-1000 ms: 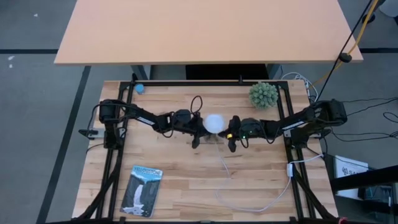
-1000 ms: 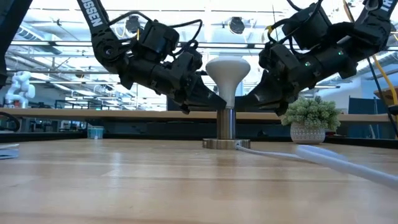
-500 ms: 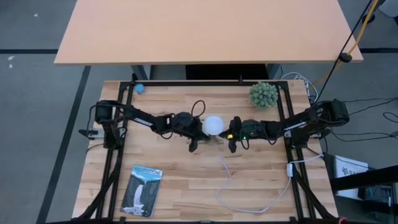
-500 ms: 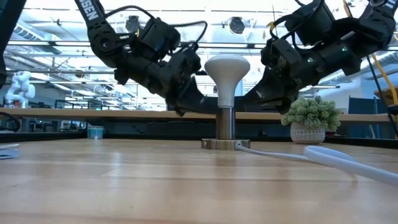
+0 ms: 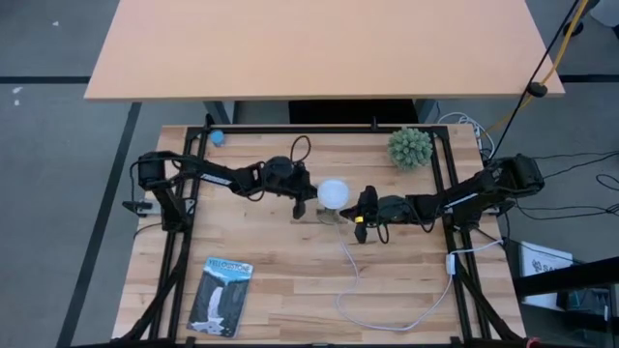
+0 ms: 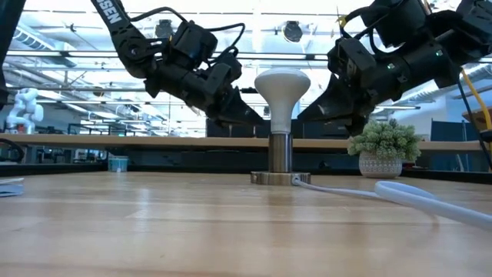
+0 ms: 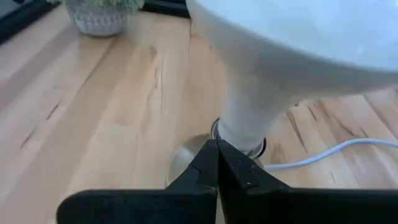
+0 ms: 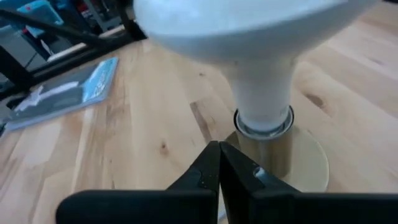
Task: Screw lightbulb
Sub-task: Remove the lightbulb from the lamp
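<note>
The white frosted lightbulb (image 5: pixel 332 191) stands upright with its screw end in the metal socket (image 6: pixel 280 154), whose round base (image 6: pixel 280 178) rests on the wooden table. My left gripper (image 5: pixel 309 196) is shut at the bulb's left, its tips (image 7: pixel 217 149) close to the cone-shaped neck (image 7: pixel 249 118), below the dome. My right gripper (image 5: pixel 354 207) is shut at the bulb's right, its tips (image 8: pixel 219 149) pointing at the neck (image 8: pixel 264 93). Neither gripper visibly touches the bulb. In the low view the two grippers flank the neck (image 6: pixel 280 115).
A white cord (image 5: pixel 387 309) runs from the socket base toward the table's near right. A spiky green ball plant (image 5: pixel 410 147) stands at the far right. A flat blue-and-white package (image 5: pixel 221 295) lies at the near left. A small blue object (image 5: pixel 217 137) sits at the far left.
My left gripper has swung a little toward the table's far edge, staying beside the bulb's neck. My right gripper has risen slightly. The bulb has stayed upright in the socket.
</note>
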`<state>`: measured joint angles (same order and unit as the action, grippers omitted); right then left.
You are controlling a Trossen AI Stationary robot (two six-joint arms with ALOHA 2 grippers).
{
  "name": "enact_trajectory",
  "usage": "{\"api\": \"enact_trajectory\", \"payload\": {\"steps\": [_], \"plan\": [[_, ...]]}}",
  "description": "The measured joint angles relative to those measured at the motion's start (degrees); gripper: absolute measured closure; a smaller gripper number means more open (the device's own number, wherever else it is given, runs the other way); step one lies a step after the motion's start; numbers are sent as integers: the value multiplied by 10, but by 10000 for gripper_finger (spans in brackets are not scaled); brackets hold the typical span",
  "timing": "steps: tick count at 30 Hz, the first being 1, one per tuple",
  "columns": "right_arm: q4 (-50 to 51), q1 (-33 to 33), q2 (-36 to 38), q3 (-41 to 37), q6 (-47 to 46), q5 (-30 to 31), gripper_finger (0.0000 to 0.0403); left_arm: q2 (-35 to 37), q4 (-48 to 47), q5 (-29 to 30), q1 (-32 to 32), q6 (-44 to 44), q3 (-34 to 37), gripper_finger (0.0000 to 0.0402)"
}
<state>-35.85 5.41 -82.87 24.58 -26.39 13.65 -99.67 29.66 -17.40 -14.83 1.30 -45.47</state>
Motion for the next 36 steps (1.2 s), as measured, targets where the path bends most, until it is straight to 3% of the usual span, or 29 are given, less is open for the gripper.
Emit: {"api": "enact_trajectory", "payload": {"steps": [5, 17, 24, 36], "plan": [[-13, -3, 0, 0, 15, 32, 403, -7, 39, 0, -1, -14, 0, 402], [-23, -17, -2, 0, 24, 10, 403, -46, 116, -9, 14, 9, 0, 402], [-22, -17, -2, 6, 18, -1, 403, -46, 114, -15, 16, 15, 0, 402], [-1, -31, -2, 5, 17, 64, 403, -45, 98, -14, 36, 39, 0, 402]]}}
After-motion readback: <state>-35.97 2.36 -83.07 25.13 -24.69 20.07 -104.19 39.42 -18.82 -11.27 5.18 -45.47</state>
